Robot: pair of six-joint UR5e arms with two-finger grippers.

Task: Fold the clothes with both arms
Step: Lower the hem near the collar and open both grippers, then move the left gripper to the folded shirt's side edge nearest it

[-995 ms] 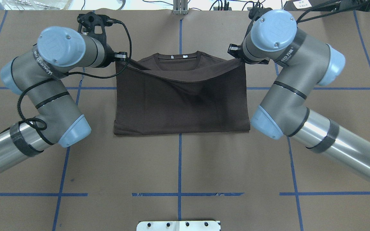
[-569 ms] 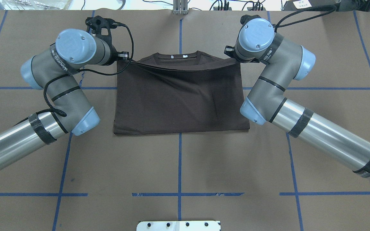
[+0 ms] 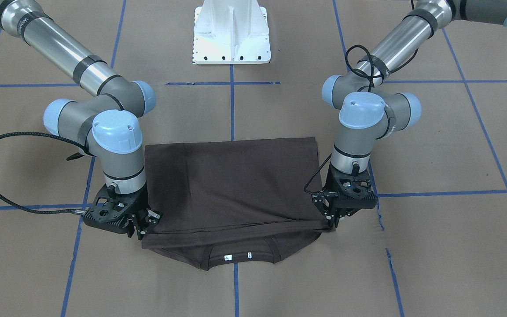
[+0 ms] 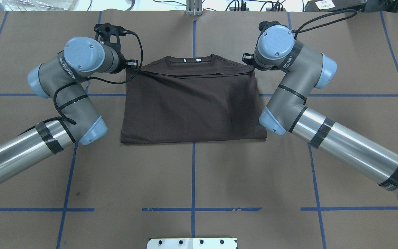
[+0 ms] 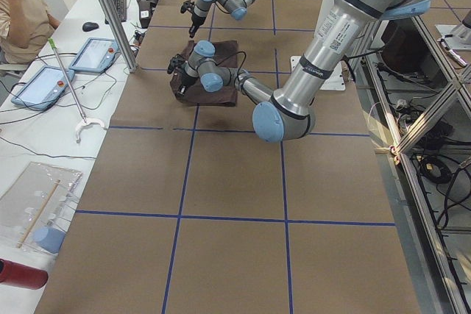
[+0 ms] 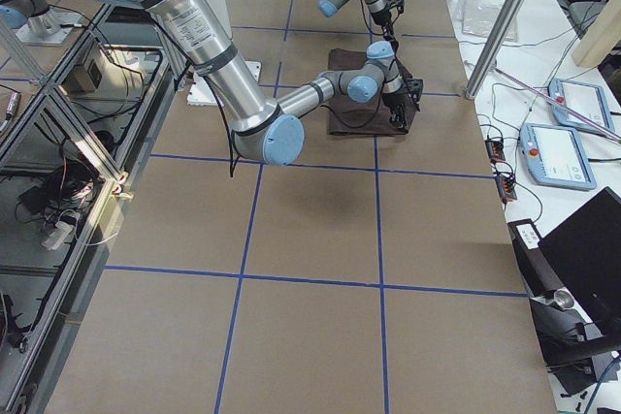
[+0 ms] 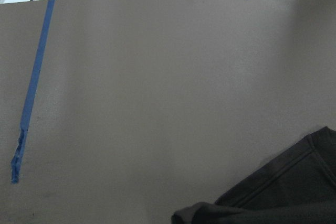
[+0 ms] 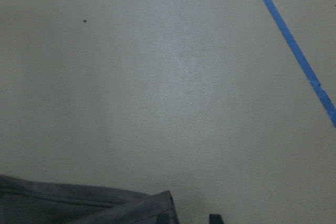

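The left end effector [image 3: 331,223] and the right end effector [image 3: 145,228] are each letting go of a corner of the shirt [image 3: 231,185], its edge stretched between them.

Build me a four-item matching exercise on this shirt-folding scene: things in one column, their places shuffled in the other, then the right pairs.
Things
1. left gripper
2. right gripper
3. collar
4. pedestal base

Places
A. on the robot's side of the table, apart from the T-shirt
B. uncovered, at the T-shirt's edge farthest from the robot
C. at the folded layer's corner, front-facing view's left
D. at the folded layer's corner, front-facing view's right

Pairs: 1-D, 2-C, 3-B, 4-A
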